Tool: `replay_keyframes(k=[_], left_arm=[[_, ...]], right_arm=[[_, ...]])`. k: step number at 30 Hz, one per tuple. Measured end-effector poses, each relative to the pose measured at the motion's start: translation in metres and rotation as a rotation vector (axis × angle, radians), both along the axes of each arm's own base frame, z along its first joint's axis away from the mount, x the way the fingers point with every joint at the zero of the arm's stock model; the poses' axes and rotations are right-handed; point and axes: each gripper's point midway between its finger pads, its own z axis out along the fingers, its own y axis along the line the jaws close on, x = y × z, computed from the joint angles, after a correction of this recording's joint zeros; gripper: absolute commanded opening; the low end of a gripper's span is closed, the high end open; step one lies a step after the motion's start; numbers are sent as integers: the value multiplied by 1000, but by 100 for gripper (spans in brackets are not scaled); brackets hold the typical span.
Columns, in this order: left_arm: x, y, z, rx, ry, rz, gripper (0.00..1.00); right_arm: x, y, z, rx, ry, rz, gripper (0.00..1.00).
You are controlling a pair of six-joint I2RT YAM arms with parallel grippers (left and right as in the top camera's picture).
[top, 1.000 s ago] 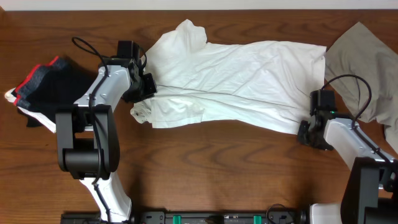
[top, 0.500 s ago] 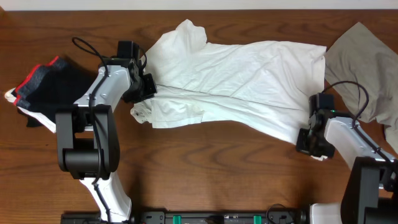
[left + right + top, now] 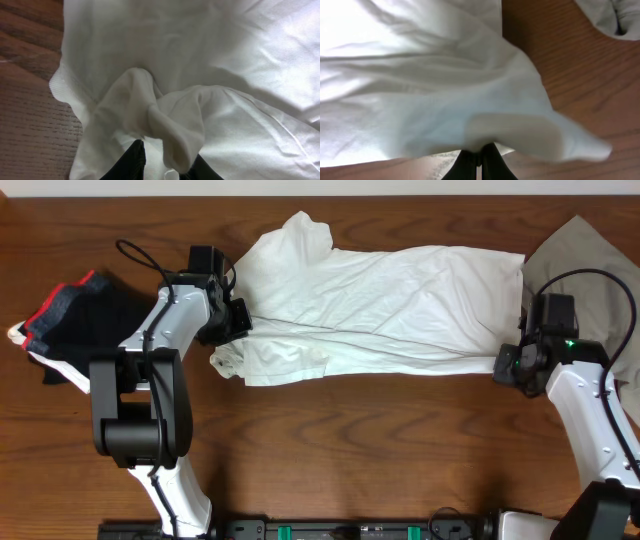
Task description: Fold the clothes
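The white T-shirt (image 3: 390, 300) lies spread across the middle of the table, wrinkled, with a sleeve bunched at its left end. My left gripper (image 3: 236, 320) sits at that left end, shut on a thick fold of white fabric (image 3: 175, 125) that bulges between its dark fingers (image 3: 131, 162). My right gripper (image 3: 505, 366) is at the shirt's lower right corner, shut on the hem, and the cloth (image 3: 470, 100) drapes up from it in the right wrist view. No print shows on the shirt.
A grey-khaki garment (image 3: 585, 270) lies at the back right, close behind my right arm, and shows in the right wrist view's corner (image 3: 612, 15). Black red-edged garments (image 3: 70, 315) are piled at the far left. Bare wood runs along the front of the table (image 3: 350, 450).
My right gripper has shut on the shirt's lower right corner and carried it up and back, pulling the sagging lower hem in. The left arm has not moved.
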Motion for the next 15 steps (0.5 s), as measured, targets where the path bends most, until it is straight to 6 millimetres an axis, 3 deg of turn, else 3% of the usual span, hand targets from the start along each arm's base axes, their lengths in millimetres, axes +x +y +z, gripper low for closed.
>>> replay_keyframes(k=[7,15], left_arm=[[0,0,0,0,0,0,24],[0,0,0,0,0,0,24]], right_arm=[[10,-14,4,19,-58,-25,2],[35,-9,11,91,-170,21,2]])
